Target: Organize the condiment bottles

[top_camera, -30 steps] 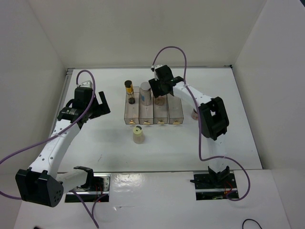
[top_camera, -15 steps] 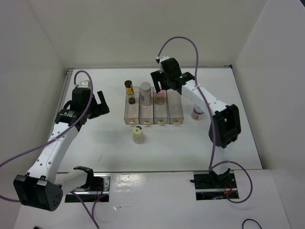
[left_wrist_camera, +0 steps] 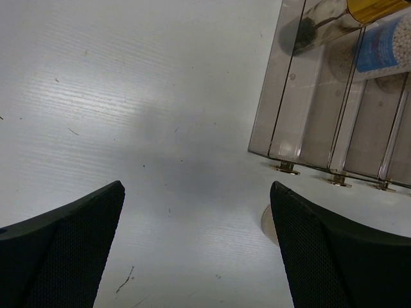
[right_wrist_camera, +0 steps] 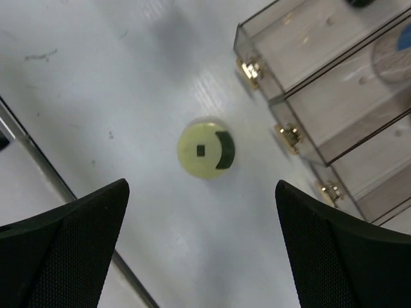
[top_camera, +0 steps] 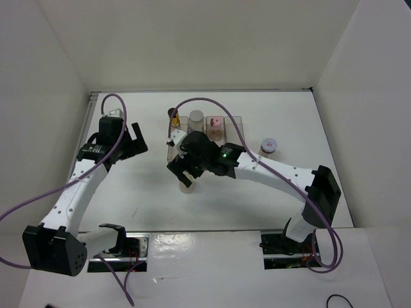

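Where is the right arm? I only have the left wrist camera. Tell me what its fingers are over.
Observer: The right arm's fingers hang spread open directly above the small beige cylindrical bottle with the yellow lid. It stands on the white table in front of the row of clear rectangular plastic bins.
Operator: Now report the bottle with the pink lid.
Observer: The small brown cylindrical bottle with the pink lid stands upright in the third bin from the left.
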### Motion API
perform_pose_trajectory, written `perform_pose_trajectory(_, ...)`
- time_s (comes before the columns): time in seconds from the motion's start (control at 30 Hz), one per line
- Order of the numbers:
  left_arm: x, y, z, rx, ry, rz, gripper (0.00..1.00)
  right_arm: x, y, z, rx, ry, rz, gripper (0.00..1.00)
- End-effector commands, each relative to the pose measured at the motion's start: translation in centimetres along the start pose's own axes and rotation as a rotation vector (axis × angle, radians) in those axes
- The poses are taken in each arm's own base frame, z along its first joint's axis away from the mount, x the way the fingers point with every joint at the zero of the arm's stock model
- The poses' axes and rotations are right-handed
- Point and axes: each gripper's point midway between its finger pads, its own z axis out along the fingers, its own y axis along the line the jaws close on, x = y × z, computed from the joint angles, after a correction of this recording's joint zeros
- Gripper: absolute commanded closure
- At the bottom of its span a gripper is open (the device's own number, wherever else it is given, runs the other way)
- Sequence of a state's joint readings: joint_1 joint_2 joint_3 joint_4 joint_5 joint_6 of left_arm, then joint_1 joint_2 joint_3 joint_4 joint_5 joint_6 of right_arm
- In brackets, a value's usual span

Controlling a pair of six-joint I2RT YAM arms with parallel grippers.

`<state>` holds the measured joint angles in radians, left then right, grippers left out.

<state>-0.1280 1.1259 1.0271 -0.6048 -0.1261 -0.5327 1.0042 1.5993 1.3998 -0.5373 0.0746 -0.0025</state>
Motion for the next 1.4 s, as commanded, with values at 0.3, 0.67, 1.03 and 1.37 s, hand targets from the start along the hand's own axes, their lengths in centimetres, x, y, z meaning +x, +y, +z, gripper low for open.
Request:
perform_pose_trajectory(0.3,0.1,-0.2,-1.2,0.054,-0.025,-0.067,0.00,1.4,1.0,2.4,-0.028,-0.012,0.117,0.01)
perform_pose_trajectory(0.67,-0.4,1.0,-1.8,0.035,-0.052,-0.085,0.00,2.6,2.1,5.2,-0.061,0.043,0.099,0.01)
perform_pose_trajectory(1.03,-0.3,1.3,-1.6,0.026,-0.056,-0.056,0.00,3.6,1.9,7.2,-0.034,0.087,0.114,0.21)
perform_pose_trajectory(1.37,-0.6,1.4,-1.5,0.016,-0.061,-0.047,0.00,3.7,1.6,7.5,-0.014,0.108,0.112,0.73)
